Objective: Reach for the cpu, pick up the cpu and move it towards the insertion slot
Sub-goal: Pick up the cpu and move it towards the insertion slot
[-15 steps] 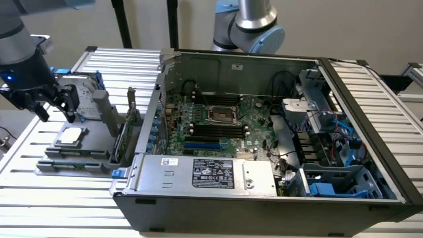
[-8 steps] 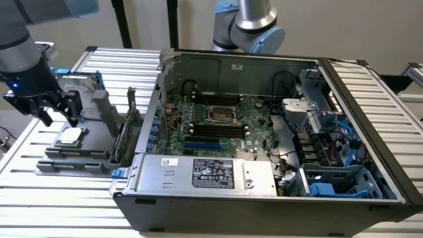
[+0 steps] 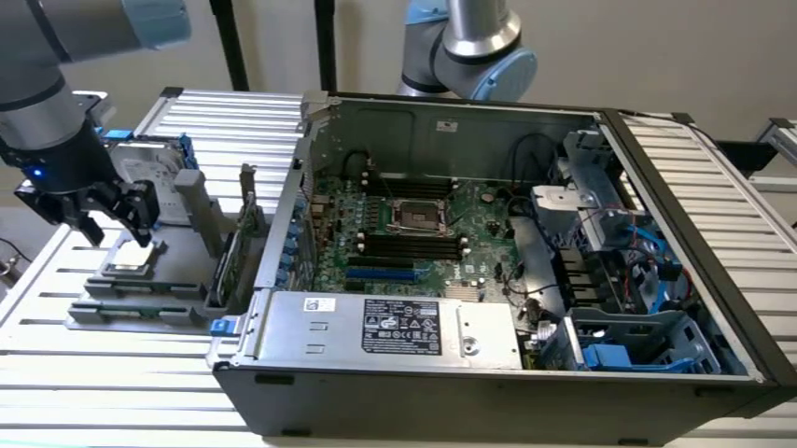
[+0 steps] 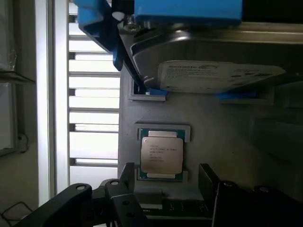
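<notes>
The computer case [image 3: 498, 397] lies on its side on the counter [image 3: 112, 383]. Inside the case, mid-board, sits the insertion slot [image 3: 420, 217], with memory slots [image 3: 405, 246] on its near and far sides. The power supply [image 3: 386, 327] lies along the case's near wall. Outside the case, on the exterior view's left, a parts holder [image 3: 137, 310] rests on the counter. The cpu [image 3: 130, 262] lies flat in a recess of the holder, and the hard drive [image 3: 144, 161] stands upright behind it (farther back along the case's side). The gripper [image 3: 121, 231] hangs over the cpu, fingers spread, not touching it.
</notes>
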You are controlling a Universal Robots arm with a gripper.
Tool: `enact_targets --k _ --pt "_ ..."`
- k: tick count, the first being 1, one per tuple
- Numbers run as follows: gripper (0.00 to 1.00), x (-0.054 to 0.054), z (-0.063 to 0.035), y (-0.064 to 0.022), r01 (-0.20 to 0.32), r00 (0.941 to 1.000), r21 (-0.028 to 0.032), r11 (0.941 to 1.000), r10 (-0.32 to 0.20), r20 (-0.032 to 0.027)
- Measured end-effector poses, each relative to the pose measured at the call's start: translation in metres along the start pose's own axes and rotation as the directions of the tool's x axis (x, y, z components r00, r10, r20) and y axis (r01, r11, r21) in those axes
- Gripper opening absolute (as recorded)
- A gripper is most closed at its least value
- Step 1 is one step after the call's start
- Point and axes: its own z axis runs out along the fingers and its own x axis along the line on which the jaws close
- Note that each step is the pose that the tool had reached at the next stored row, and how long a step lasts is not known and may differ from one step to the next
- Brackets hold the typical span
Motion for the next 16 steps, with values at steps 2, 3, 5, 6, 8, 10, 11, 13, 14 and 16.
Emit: enact_targets --k 2,3,5,6,8,10,11,13,14,16 --pt "0.65 0.0 0.0037 -0.0001 -0.002 1.0 0.0 1.0 0.002 0.0" --pt "0.65 0.0 0.0055 -0.0002 -0.003 1.0 -0.0001 1.0 0.003 0.0001" --pt "0.65 0.0 0.0091 -0.0002 -0.007 1.0 -0.0001 1.0 0.007 0.0002" --pt "0.65 0.0 0.0111 -0.0003 -0.01 1.0 -0.0002 1.0 0.01 0.0003" --pt "0.65 0.0 0.0147 -0.0001 -0.017 0.9999 -0.0001 0.9999 0.017 0.0004" --pt "0.65 0.0 0.018 0.0005 -0.025 0.9997 -0.0002 0.9997 0.025 0.0006" --pt "0.65 0.0 0.0191 0.0009 -0.028 0.9996 -0.0003 0.9996 0.028 0.0008" --pt "0.65 0.001 0.0202 0.0016 -0.034 0.9994 -0.0002 0.9994 0.034 0.0007" --pt "0.65 0.001 0.0208 0.0018 -0.035 0.9994 -0.0003 0.9994 0.035 0.0009" --pt "0.65 0.001 0.0218 0.0021 -0.036 0.9994 -0.0003 0.9994 0.036 0.001"
